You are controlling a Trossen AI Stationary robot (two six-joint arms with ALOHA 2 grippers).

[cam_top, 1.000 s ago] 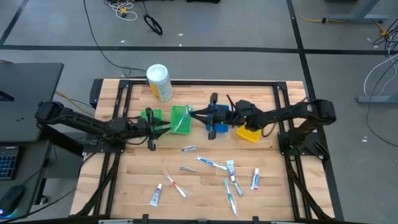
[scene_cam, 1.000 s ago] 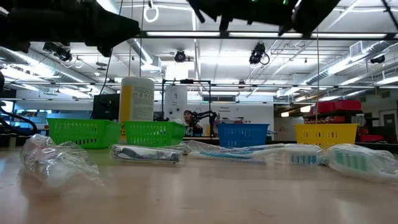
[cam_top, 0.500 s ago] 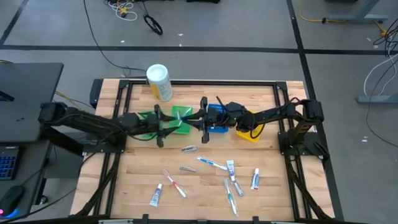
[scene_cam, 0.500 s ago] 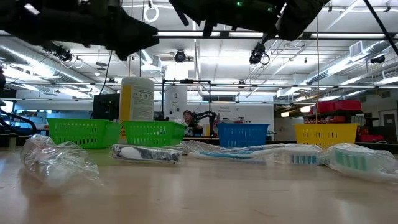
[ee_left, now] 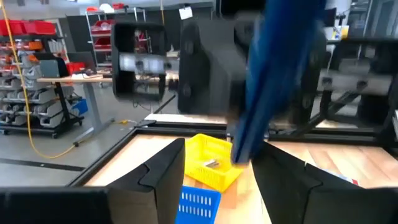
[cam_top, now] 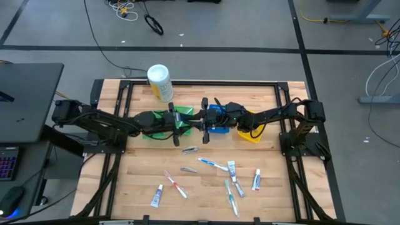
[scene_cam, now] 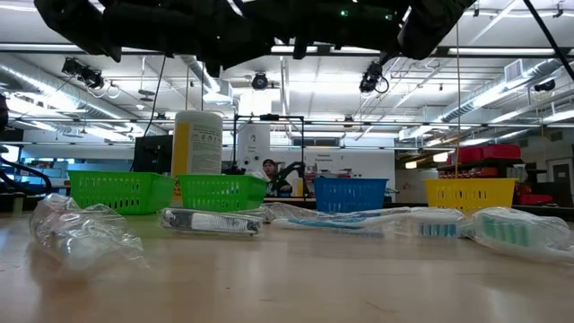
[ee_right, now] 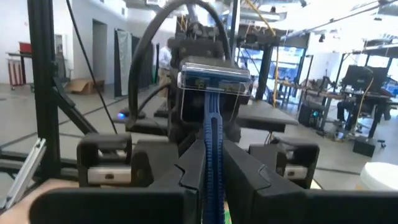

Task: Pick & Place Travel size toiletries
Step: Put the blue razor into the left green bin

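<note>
My right gripper (cam_top: 199, 120) hangs over the gap between the green bin (cam_top: 181, 119) and the blue bin (cam_top: 219, 119), shut on a thin blue razor (ee_right: 213, 134). My left gripper (cam_top: 181, 124) faces it from the table's left, open (ee_left: 217, 180). The blurred blue razor (ee_left: 270, 81) reaches in between the left fingers; no touch shows. Several other toiletries lie flat on the near half of the table: a silvery piece (cam_top: 190, 149), a blue-and-white toothbrush (cam_top: 212, 164), white tubes (cam_top: 157, 195) (cam_top: 256, 180), and a red toothbrush (cam_top: 175, 184). My right gripper pinches the blue razor's handle (ee_right: 213, 158) between its two fingers. The fingers lie level and come from the table's right. The razor runs on along them toward my left gripper and is lifted clear above the bins.
A row of bins crosses the table's middle: two green (scene_cam: 121, 191) (scene_cam: 222, 191), one blue (scene_cam: 350, 193), one yellow (cam_top: 250, 132). A white-and-yellow canister (cam_top: 160, 82) stands at the far edge. A crumpled clear wrapper (scene_cam: 81, 235) lies near the low camera.
My left gripper has travelled toward the table's right, over the green bins, up to my right gripper. My right gripper moved a little toward the table's left with the blue razor, then stayed still. The toiletries on the table have not moved.
</note>
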